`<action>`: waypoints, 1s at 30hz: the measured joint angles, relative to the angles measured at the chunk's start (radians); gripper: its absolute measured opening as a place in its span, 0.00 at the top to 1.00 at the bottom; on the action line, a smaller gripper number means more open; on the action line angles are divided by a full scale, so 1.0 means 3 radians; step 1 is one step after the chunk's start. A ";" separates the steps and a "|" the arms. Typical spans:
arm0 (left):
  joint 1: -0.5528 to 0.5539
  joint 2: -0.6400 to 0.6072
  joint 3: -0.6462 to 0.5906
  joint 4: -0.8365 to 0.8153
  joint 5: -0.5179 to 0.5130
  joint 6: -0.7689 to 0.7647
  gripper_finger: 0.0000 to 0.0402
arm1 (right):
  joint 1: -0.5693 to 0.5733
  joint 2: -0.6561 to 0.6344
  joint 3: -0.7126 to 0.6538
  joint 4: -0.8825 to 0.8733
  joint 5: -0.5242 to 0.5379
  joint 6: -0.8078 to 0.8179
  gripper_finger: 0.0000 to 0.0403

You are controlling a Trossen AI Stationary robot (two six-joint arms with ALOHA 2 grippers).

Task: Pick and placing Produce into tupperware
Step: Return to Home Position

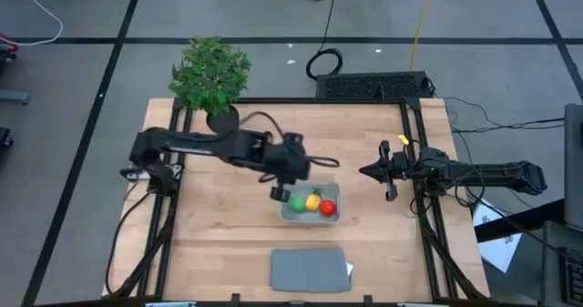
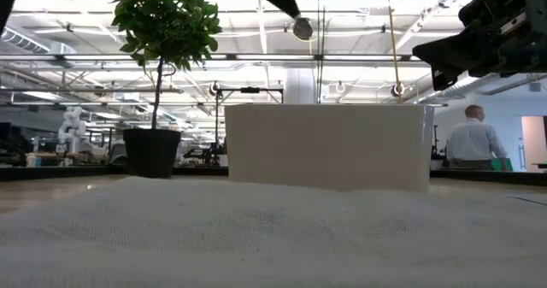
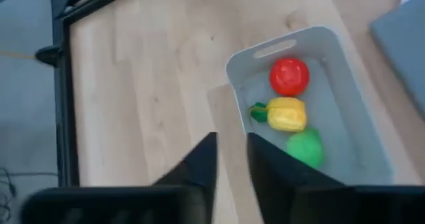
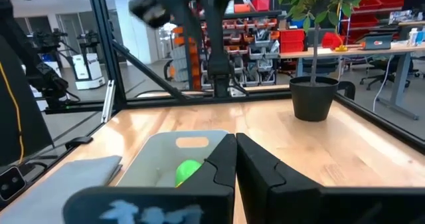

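The tupperware (image 1: 290, 216) stands on the wooden table right of centre. In it lie the three pieces of produce in a row: the green ball (image 3: 305, 147), the yellow piece with a green tip (image 3: 287, 113) and the red ball (image 3: 289, 76). My left gripper (image 1: 278, 193) hangs in the air over the tub's left rim, slanting down. A narrow gap shows between its fingers (image 3: 232, 151), with nothing in it. My right gripper (image 1: 364, 171) waits shut and level at the table's right side, pointing at the tub (image 4: 166, 147).
A folded grey cloth (image 1: 310, 269) lies near the table's front edge, in front of the tub. A potted leafy plant (image 1: 211, 75) stands at the far left corner. A black frame runs along the table's edges. A person (image 2: 473, 138) stands in the room behind.
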 joint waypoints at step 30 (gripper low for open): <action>-0.0150 -0.2433 -0.2266 0.1687 -0.0246 -0.0154 0.99 | 0.0003 0.0000 0.0000 -0.0005 -0.0014 0.0006 1.00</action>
